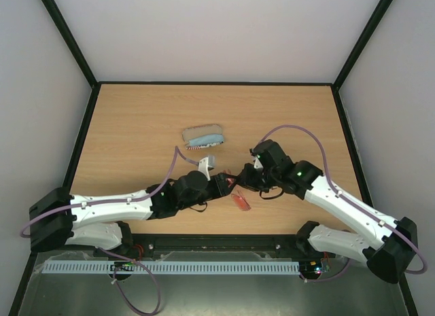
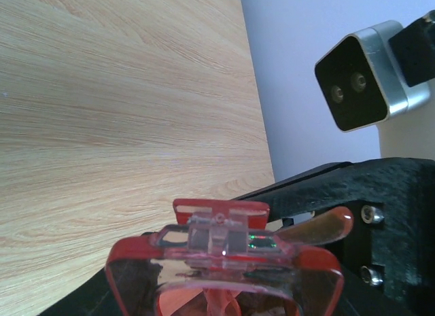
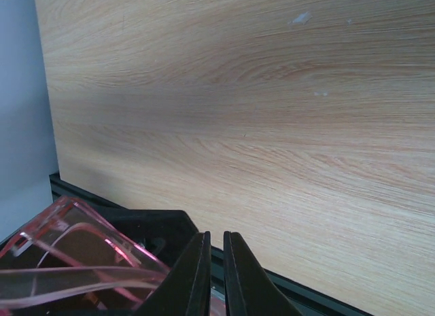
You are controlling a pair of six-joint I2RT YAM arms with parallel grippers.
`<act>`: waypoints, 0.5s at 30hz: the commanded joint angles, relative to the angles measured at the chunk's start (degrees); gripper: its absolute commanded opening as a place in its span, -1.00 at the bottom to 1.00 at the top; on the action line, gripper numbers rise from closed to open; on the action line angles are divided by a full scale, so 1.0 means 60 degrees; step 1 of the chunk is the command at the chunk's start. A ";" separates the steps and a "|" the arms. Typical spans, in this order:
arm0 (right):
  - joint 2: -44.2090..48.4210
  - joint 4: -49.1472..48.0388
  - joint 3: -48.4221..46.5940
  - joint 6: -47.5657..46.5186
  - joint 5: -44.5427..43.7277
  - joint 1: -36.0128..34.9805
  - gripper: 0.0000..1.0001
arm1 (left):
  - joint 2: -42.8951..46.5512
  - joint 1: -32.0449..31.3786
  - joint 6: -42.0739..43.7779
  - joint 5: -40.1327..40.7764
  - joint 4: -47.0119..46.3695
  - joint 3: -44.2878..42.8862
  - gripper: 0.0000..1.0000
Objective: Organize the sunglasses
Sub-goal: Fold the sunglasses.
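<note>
Sunglasses (image 1: 240,202) look lifted off counter (image 1: 136,126) near front edge, wedged between both tools. Right tool (image 3: 216,238) fingers pressed together, nothing visible between. Left tool (image 1: 219,185) hidden by frame, can't tell grip tbh. Risk: slim temple arm snags, bends, pair drops.

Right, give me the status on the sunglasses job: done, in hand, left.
Done: nothing stowed yet; the case sits apart farther back, a light-blue cloth on it. In hand: the sunglasses are between the two arms, apparently gripped by the left gripper, the right gripper shut right beside them. Left: probably folding them and moving them to the case.
</note>
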State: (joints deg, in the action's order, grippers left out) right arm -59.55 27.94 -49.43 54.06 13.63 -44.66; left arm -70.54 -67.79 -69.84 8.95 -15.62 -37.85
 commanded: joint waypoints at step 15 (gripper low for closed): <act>0.0750 0.1372 -0.0182 -0.0210 -0.0948 0.0017 -0.67 | 0.0058 0.0063 0.0142 -0.0058 -0.0080 -0.0286 -0.15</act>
State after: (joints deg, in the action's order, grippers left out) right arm -57.25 29.63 -49.28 53.71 12.45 -44.66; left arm -71.44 -67.79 -69.82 8.40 -15.51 -38.59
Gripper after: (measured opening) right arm 0.143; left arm 0.473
